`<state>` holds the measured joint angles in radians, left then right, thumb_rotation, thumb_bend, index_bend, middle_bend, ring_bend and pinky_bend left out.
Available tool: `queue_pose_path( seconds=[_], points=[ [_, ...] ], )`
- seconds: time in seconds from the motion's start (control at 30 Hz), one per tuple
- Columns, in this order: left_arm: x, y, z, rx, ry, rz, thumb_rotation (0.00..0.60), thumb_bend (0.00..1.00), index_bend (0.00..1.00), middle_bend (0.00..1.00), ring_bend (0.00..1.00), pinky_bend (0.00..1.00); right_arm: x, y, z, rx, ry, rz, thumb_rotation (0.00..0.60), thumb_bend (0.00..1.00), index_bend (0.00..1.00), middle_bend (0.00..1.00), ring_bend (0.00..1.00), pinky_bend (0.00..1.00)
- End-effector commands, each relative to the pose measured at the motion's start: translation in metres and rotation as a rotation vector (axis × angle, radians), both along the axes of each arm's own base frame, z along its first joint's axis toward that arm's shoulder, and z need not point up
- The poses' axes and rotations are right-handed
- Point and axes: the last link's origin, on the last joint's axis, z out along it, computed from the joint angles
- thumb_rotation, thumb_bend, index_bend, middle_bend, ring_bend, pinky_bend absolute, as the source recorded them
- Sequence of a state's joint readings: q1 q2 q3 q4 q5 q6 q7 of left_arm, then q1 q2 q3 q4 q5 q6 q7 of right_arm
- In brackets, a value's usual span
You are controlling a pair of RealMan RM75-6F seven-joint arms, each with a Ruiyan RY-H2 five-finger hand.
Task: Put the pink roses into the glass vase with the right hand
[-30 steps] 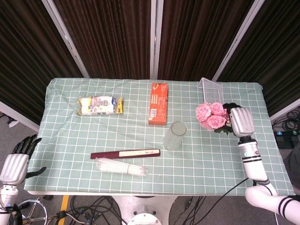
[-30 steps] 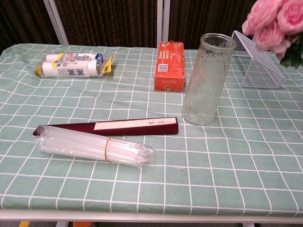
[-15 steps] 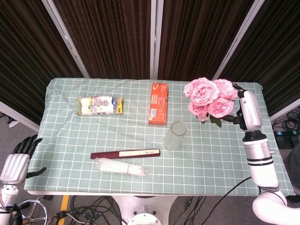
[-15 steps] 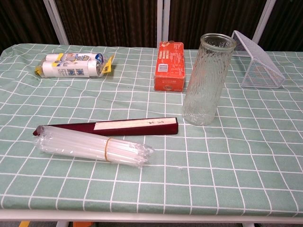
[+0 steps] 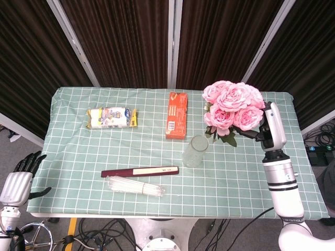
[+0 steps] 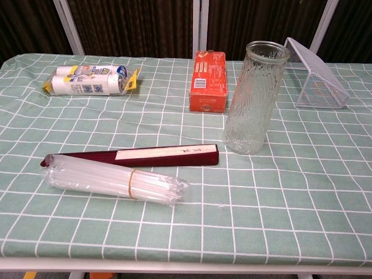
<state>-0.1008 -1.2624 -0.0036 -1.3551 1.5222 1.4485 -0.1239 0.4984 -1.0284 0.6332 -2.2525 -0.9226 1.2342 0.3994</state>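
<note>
**Roses held aloft to the right of the vase**

In the head view the right hand (image 5: pixel 270 127) sits at the right edge of the frame, raised over the checked green tablecloth (image 5: pixel 78 167), gripping the stem end of the pink roses (image 5: pixel 232 104). Its fingers are closed around the stems, though the blooms and leaves hide exactly how they wrap. The bouquet leans toward the left of the frame, the flower heads filling the upper right of the table area, with green leaves hanging just above and to the right of the glass vase (image 5: pixel 195 151). The roses are not in the vase, and the chest view does not show them.

The vase stands upright near the centre of the table, textured and empty as the chest view shows. Just left of it lies an orange box (image 5: pixel 177 114), lengthwise toward the back. A white wire mesh basket (image 6: pixel 317 74) rests on its side at the upper right of the chest view.

In the lower left centre a dark red folded fan (image 5: pixel 140 171) lies flat, with a wrapped bundle of clear straws (image 5: pixel 135 186) just in front of it. A pack of rolled bags (image 5: pixel 111 117) lies at the upper left.

The left hand (image 5: pixel 21 180) hangs beyond the lower left corner of the table, holding nothing, dark fingers loosely spread.
</note>
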Motion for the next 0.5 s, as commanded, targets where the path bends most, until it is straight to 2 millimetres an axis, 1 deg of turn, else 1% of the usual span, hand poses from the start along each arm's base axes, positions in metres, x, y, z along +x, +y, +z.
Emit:
queue_pose_path(
  seconds=[0.03,0.2,0.3,0.5],
  points=[
    [0.0,0.0,0.0,0.0,0.002,0.0,0.6,0.1,0.11,0.05,0.02,0.15,-0.006,-0.003,-0.014,0.115,-0.067,-0.01,0.6,0.37,0.67,0.55,0.41,0.56],
    [0.0,0.0,0.001,0.002,0.002,0.003,0.6,0.1,0.11,0.05,0.02,0.15,-0.014,-0.009,-0.027,0.165,-0.1,-0.036,0.6,0.37,0.67,0.55,0.41,0.56],
    [0.0,0.0,0.001,0.001,0.004,0.005,0.6,0.1,0.11,0.05,0.02,0.15,-0.021,-0.012,-0.037,0.183,-0.086,-0.054,0.6,0.38,0.67,0.55,0.41,0.56],
    [0.0,0.0,0.002,0.006,0.003,0.0,0.6,0.1,0.11,0.05,0.02,0.15,-0.029,-0.017,-0.054,0.208,-0.089,-0.043,0.6,0.38,0.68,0.55,0.41,0.56]
  ],
)
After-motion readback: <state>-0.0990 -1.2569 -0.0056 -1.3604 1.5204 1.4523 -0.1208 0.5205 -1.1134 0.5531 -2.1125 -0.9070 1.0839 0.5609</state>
